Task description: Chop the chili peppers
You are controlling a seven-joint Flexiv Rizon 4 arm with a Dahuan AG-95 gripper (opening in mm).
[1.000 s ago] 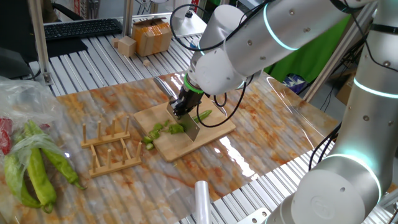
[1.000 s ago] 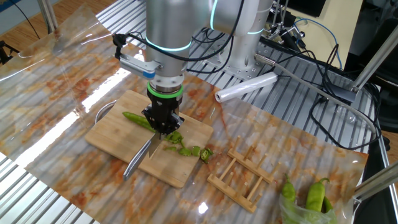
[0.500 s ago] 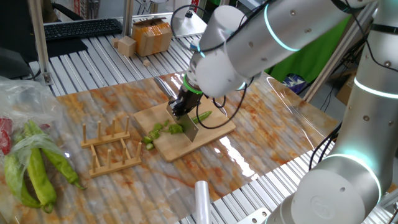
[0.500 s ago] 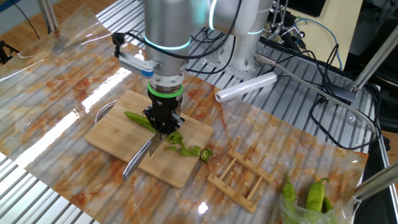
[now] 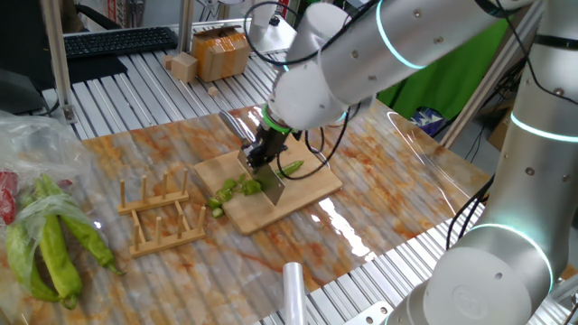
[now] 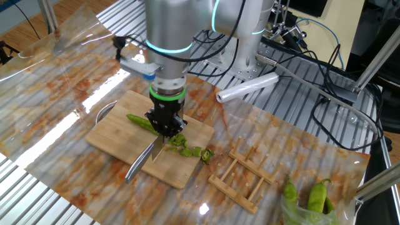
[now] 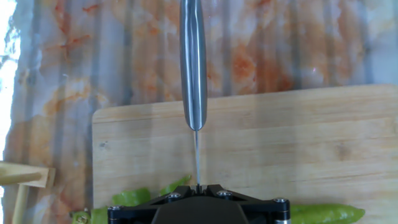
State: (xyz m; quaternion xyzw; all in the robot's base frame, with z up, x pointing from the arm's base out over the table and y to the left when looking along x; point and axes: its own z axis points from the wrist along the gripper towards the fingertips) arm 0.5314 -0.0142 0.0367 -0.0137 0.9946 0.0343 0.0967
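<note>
One fixed view: arm bent down over cutting board (image 5: 298, 191); hand (image 5: 262, 158) pointing steeply down, clamped on knife (image 5: 271, 184), blade edge on board. Uncut part of chili peppers (image 5: 293, 168) beside blade; cut green chunks (image 5: 231, 190) on blade's other side.

Other fixed view: hand (image 6: 166, 125) near vertical above board (image 6: 112, 134), knife (image 6: 141, 164) slanting down. Chili (image 6: 141, 121) lying across board, chunks (image 6: 190, 150) just beside hand.

Hand view: knife (image 7: 193, 62) running straight ahead, handle beyond board edge over table (image 7: 74, 56); chili (image 7: 326, 213) under hand.
</note>
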